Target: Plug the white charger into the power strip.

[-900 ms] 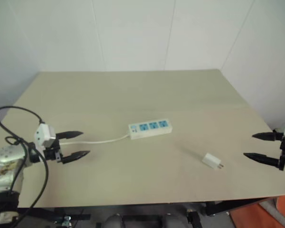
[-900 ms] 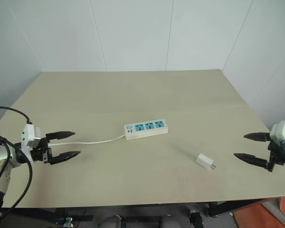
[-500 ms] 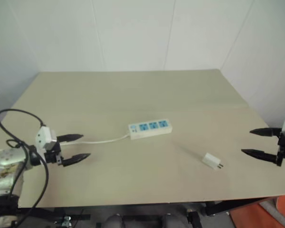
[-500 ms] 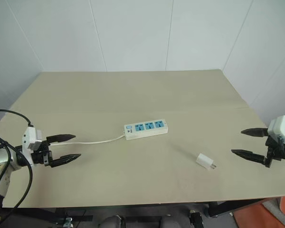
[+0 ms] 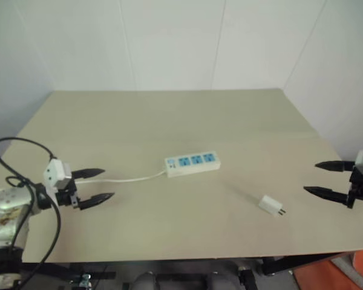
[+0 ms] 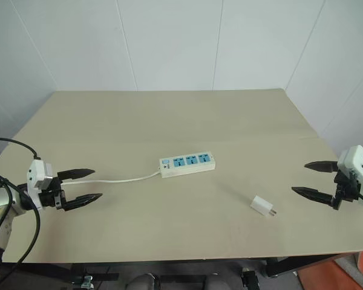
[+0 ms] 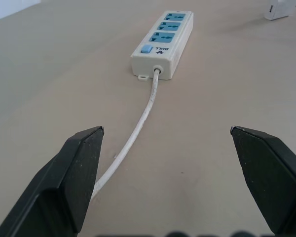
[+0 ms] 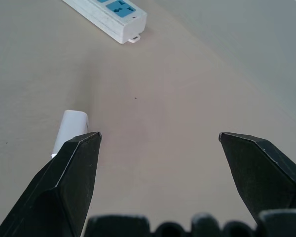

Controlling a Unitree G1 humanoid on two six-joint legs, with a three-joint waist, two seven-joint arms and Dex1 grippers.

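From the head views, you've got the power strip (image 6: 187, 164) lying mid-counter (image 6: 169, 121), its three blue sockets facing up and its cord (image 6: 124, 179) trailing off toward the left edge. The white charger (image 6: 261, 206) lies on its side nearer the front edge, right of the strip and well apart from it, prongs pointing toward the right edge. Your left claw (image 6: 80, 185) hovers over the left edge and your right claw (image 6: 311, 179) over the right edge, both spread wide and empty.

The left wrist view looks straight down the cord at the switch end of the strip (image 7: 164, 42), fingers (image 7: 76, 168) wide apart.

In the right wrist view the charger (image 8: 70, 130) sits just beyond one finger (image 8: 69, 182), off-centre. I'd say centre it between the fingers first, then pinch the body across its flat sides, leaving the prongs clear. Hold the strip steady with the left claw when you push in.
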